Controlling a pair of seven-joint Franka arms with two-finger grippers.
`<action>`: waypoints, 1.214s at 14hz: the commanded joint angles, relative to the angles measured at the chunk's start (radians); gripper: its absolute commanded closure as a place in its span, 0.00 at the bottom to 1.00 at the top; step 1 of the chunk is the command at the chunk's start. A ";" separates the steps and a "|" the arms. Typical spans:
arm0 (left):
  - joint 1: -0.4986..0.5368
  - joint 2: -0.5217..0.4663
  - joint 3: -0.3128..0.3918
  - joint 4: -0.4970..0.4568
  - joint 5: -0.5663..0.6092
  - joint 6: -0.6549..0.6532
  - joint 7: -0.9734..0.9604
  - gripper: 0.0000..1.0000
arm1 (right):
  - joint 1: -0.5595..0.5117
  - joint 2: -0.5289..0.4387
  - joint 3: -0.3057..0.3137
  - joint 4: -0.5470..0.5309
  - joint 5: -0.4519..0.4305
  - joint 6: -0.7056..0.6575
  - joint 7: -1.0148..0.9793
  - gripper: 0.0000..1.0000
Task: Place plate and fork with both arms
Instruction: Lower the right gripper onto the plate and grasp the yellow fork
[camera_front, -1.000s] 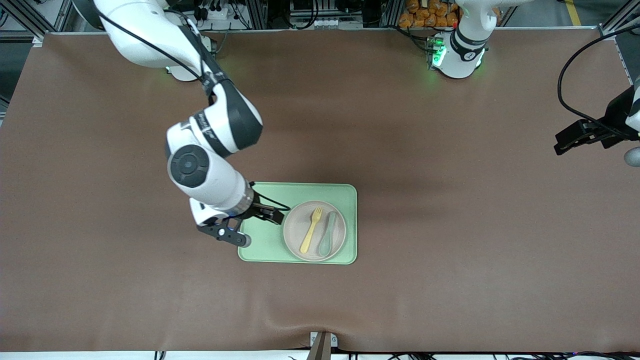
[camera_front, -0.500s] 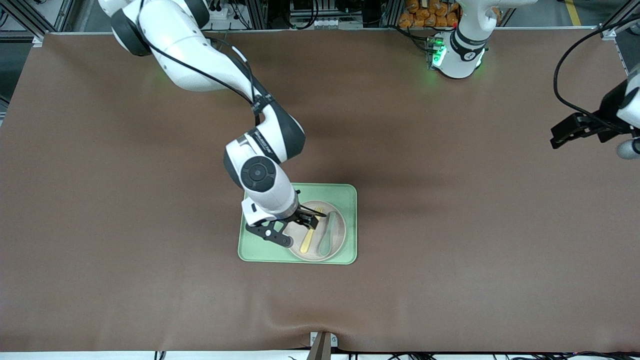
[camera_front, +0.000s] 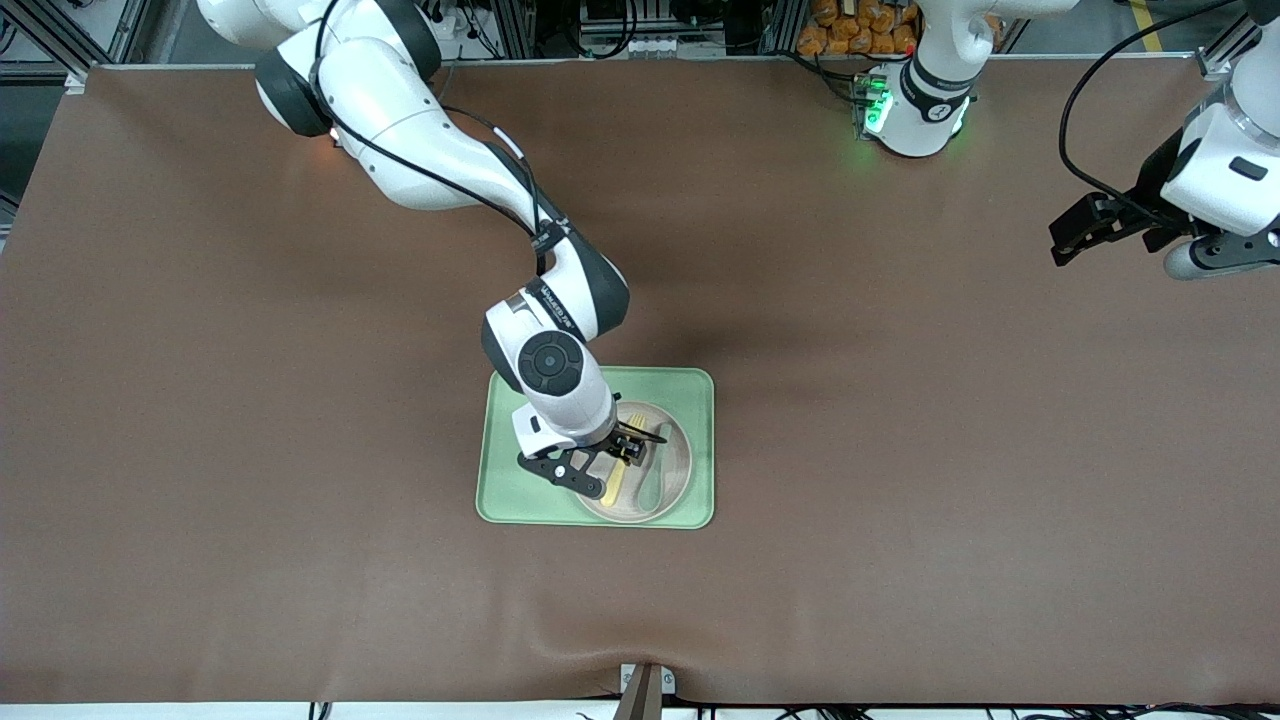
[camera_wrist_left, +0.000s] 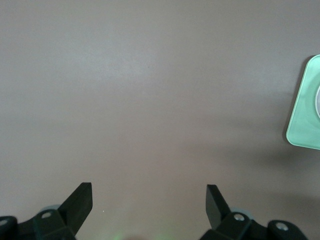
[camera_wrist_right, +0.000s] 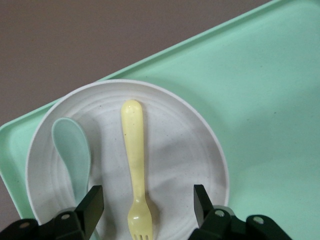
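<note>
The off-white round plate (camera_front: 675, 470) sits on the light-green tray (camera_front: 700, 390), at the tray's end toward the left arm. The pale-yellow fork (camera_front: 615, 488) lies on the plate; in the right wrist view the fork (camera_wrist_right: 135, 165) lies between the open fingers, tines toward the camera, on the plate (camera_wrist_right: 195, 150). My right gripper (camera_front: 628, 448) hovers open over the fork and the plate. My left gripper (camera_front: 1075, 232) is open and empty, high over bare table at the left arm's end; its wrist view shows both fingers wide apart (camera_wrist_left: 148, 200).
A grey-green spoon (camera_front: 650, 480) lies on the plate beside the fork, also in the right wrist view (camera_wrist_right: 72, 150). The brown table mat (camera_front: 900, 450) surrounds the tray. A corner of the tray (camera_wrist_left: 305, 120) shows in the left wrist view.
My right arm has swung from the tray's edge to over the plate, above the fork. My left arm has moved toward the robots' bases.
</note>
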 joint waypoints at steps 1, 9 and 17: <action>-0.003 -0.044 0.012 -0.040 0.003 0.011 -0.004 0.00 | 0.023 0.071 -0.018 0.097 -0.015 -0.002 0.038 0.29; 0.012 -0.060 0.018 -0.037 -0.032 -0.031 0.231 0.00 | 0.043 0.115 -0.016 0.128 -0.014 -0.002 0.055 0.41; 0.018 -0.055 0.015 -0.036 -0.040 -0.003 0.208 0.00 | 0.043 0.126 -0.016 0.134 -0.014 -0.002 0.053 0.66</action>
